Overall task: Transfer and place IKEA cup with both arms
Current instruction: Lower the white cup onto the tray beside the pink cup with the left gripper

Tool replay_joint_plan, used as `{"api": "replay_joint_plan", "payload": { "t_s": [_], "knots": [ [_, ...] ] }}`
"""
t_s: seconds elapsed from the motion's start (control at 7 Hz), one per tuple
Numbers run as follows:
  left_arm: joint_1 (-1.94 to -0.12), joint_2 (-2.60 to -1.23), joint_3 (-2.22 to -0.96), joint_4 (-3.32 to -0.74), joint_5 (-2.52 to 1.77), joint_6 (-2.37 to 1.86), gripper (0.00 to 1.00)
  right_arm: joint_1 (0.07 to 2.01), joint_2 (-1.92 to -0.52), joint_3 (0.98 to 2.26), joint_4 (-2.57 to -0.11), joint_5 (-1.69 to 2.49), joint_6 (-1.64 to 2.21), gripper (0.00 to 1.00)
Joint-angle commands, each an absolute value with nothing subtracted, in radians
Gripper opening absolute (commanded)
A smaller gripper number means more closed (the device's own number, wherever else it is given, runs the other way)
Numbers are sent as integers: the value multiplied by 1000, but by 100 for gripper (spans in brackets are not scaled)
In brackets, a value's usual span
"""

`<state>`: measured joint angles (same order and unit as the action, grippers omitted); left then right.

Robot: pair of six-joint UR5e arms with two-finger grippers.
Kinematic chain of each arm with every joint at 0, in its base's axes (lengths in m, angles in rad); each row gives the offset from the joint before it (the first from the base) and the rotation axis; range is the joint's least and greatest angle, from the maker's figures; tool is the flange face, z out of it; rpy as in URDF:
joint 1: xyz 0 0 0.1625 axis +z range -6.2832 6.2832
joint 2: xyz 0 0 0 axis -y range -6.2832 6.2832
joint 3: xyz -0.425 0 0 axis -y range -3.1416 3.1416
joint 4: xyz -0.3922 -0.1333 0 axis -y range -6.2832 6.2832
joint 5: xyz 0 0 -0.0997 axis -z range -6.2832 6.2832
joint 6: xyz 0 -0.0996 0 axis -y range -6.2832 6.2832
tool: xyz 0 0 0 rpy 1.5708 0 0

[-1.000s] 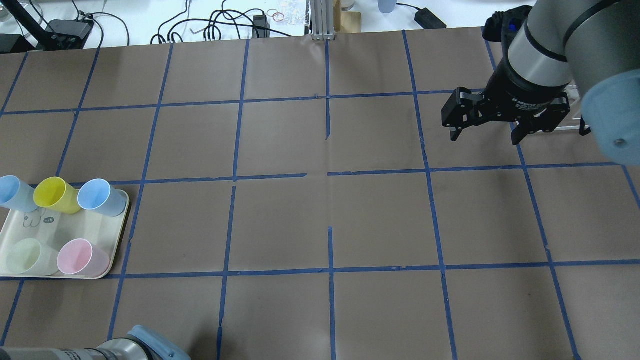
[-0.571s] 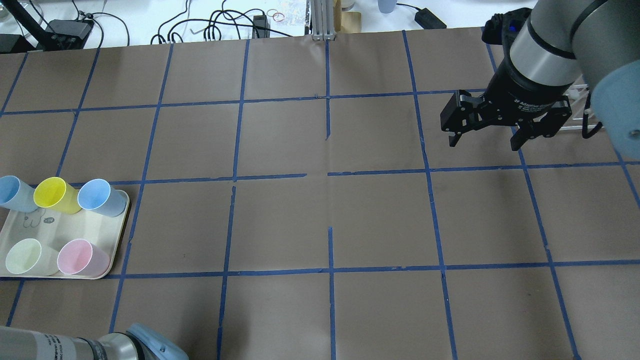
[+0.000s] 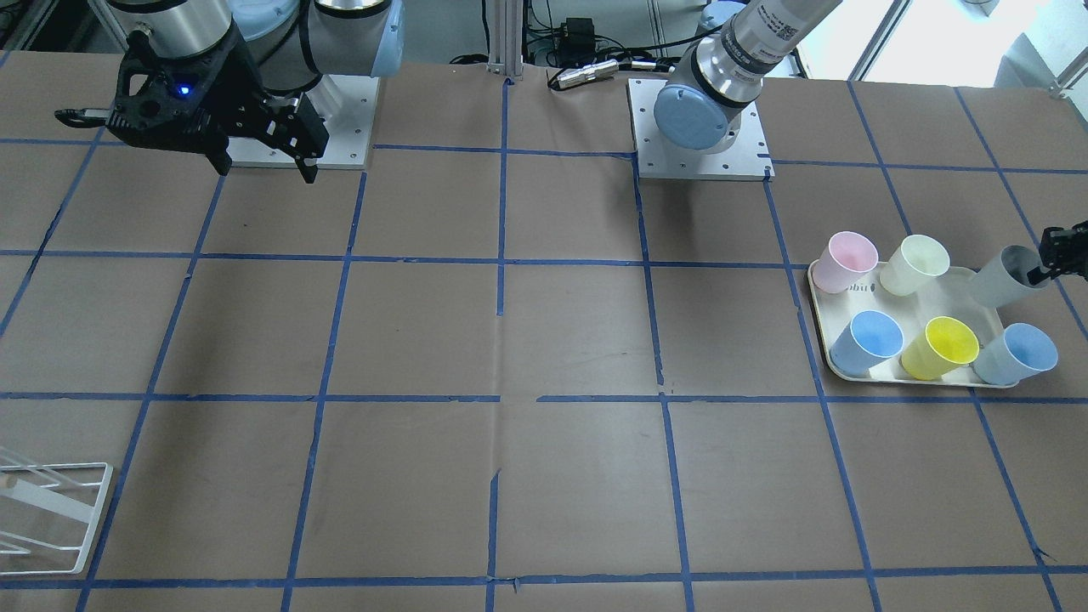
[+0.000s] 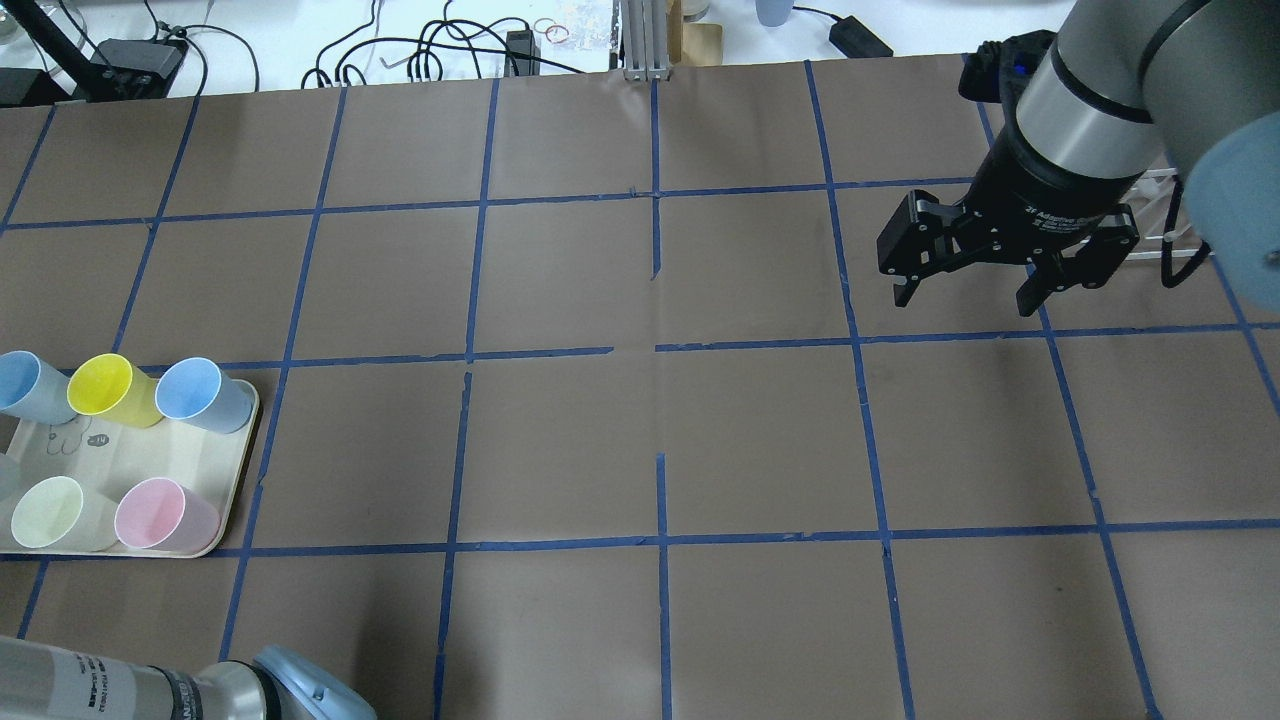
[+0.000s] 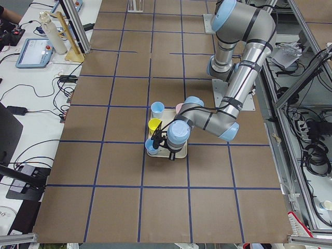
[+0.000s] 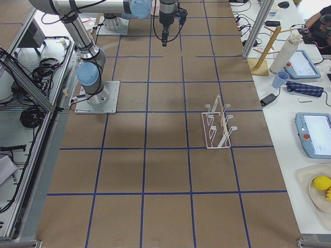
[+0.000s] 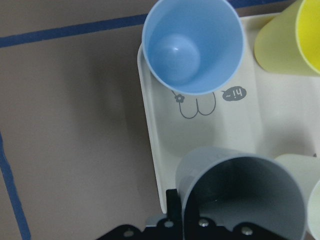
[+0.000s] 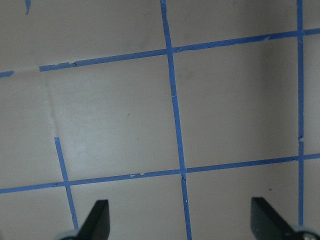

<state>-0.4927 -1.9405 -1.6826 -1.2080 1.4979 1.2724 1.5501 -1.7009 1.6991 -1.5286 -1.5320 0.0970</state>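
The brown bench point(image 3: 552, 340) has blue tape lines across it. In the front view, a tray point(image 3: 960, 299) with five coloured cups sits by the bench's left end. The left gripper point(image 3: 1056, 257) holds the grey cup point(image 3: 1005, 279) by its rim. The cup is tilted, at the tray's side nearest that end. The right gripper point(image 3: 268, 170) hangs near the robot's edge, toward the right end, with its jaws wide. A wire rack point(image 3: 51, 510) sits near the far edge by the right end.

From above, the right gripper is wide open over the paper.

In the left wrist view, a finger point(image 7: 172, 212) presses the grey cup's wall, above the tray's edge. A blue cup point(image 7: 192, 47) stands nearby.

In the right wrist view, the fingertips point(image 8: 97, 220) are far apart.
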Motion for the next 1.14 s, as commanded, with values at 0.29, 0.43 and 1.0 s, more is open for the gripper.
{"api": "replay_joint_plan", "payload": {
  "t_s": [0.29, 0.43, 1.0],
  "knots": [
    [-489, -1954, -1686, -1213, 1500, 1285, 0, 1549, -1700, 1700, -1526, -1540, 97, 100],
    [-479, -1954, -1689, -1221, 1500, 1282, 0, 1549, -1701, 1698, -1528, -1563, 97, 100],
    [-462, -1940, -1732, -1206, 1500, 1284, 0, 1549, -1700, 1700, -1543, -1566, 98, 100]
  ]
}}
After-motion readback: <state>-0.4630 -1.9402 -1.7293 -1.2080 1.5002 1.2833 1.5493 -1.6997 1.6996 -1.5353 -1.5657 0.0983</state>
